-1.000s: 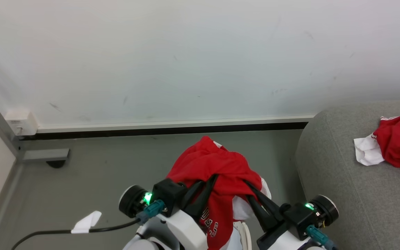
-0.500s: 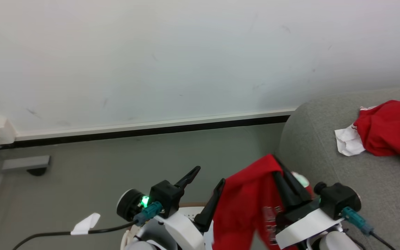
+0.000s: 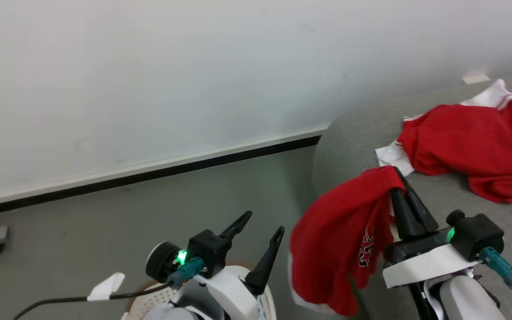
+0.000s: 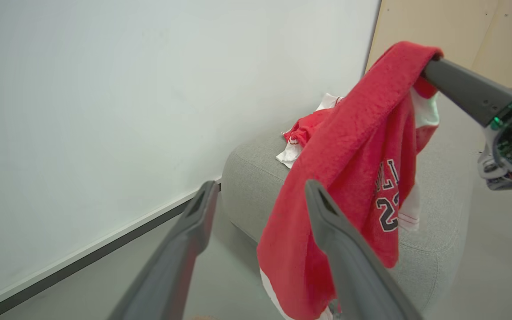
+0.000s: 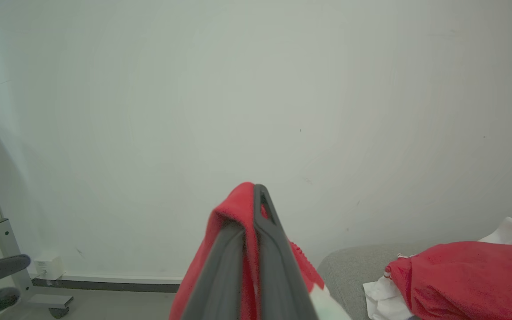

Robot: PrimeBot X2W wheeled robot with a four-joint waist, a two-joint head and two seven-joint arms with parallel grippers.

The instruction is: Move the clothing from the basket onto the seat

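Here, a red garment point(image 3: 340, 231) with white trim and dark lettering is clamped between the 2 fingers of the right gripper point(image 3: 398, 184), whose jaws are pressed together on a fold of the fabric. The garment is held in the air, draped down from the fingertips beside the rounded end of the grey sofa point(image 3: 354, 129). A second red garment point(image 3: 465, 142) is seen crumpled on the sofa's top, beyond the right gripper and apart from it. The left gripper point(image 3: 263, 222) is held with its jaws spread wide and nothing between them. The basket point(image 3: 147, 298), brown-rimmed and perforated, is glimpsed beneath the left arm at the bottom edge of the head view.
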